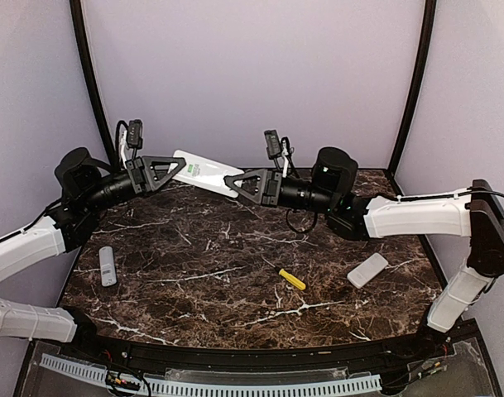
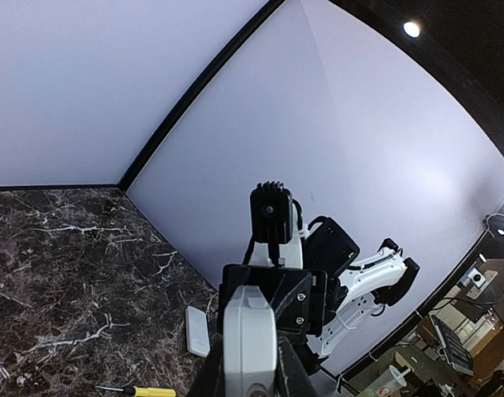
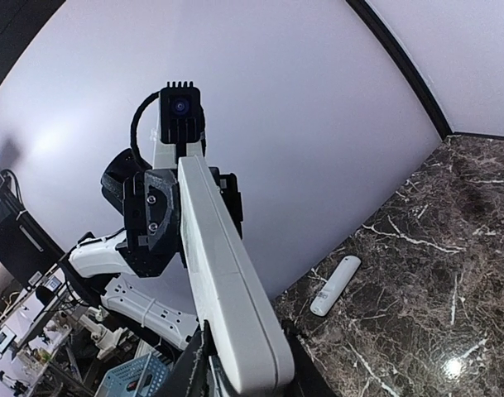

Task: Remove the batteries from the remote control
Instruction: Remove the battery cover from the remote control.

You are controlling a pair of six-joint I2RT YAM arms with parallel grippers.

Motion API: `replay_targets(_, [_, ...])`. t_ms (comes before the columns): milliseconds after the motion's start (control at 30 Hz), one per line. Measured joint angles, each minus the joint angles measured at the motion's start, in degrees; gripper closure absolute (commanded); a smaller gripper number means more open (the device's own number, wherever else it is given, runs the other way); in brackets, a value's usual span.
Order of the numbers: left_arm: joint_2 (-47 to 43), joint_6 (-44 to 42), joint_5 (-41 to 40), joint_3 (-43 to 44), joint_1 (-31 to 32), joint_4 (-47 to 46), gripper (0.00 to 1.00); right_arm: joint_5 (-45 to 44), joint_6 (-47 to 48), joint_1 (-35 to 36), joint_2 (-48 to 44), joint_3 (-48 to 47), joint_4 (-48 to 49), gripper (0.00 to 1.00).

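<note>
A long white remote control [image 1: 206, 174] hangs in the air over the back of the table, held at both ends. My left gripper [image 1: 182, 165] is shut on its left end and my right gripper [image 1: 230, 183] on its right end. In the left wrist view the remote [image 2: 250, 331] runs away from the camera between my left gripper's [image 2: 250, 374] fingers toward the right gripper. In the right wrist view the remote [image 3: 223, 273] runs from my right gripper [image 3: 239, 374] up to the left gripper. No batteries show in any view.
A small white remote [image 1: 108, 265] lies at the table's left edge, also in the right wrist view [image 3: 334, 285]. Another white remote [image 1: 367, 270] lies at the right, also in the left wrist view [image 2: 198, 331]. A yellow-handled screwdriver [image 1: 291, 279] lies in the middle front.
</note>
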State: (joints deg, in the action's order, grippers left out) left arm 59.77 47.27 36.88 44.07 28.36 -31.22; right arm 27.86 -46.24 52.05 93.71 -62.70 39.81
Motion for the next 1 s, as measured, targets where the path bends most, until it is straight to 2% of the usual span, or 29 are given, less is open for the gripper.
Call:
replay_targets(200, [0.3,0.5,0.7,0.0,-0.8,-0.9,1.00,1.0,-1.4,0.1,0.0,-0.1,1.4,0.91])
replay_targets(467, [0.3,1.3,1.4,0.0,-1.1,-1.5,1.00,1.3,-1.7,0.1,0.0,-0.2,2.0,0.94])
replay_targets(533, [0.3,1.4,1.5,0.0,-1.2,-1.5,1.00,1.3,-1.7,0.1,0.0,-0.2,2.0,0.93])
replay_targets(667, [0.3,1.7,1.6,0.0,-1.2,-1.5,1.00,1.3,-1.9,0.1,0.0,-0.2,2.0,0.80])
replay_targets(767, [0.5,2.0,1.5,0.0,-1.2,-1.5,1.00,0.5,-1.7,0.1,-0.2,-0.2,1.0,0.76])
replay_targets(1000, [2.7,3.9,1.5,0.0,-1.9,-1.3,1.00,-3.0,-1.1,-0.1,-0.2,-0.1,-3.1,0.74])
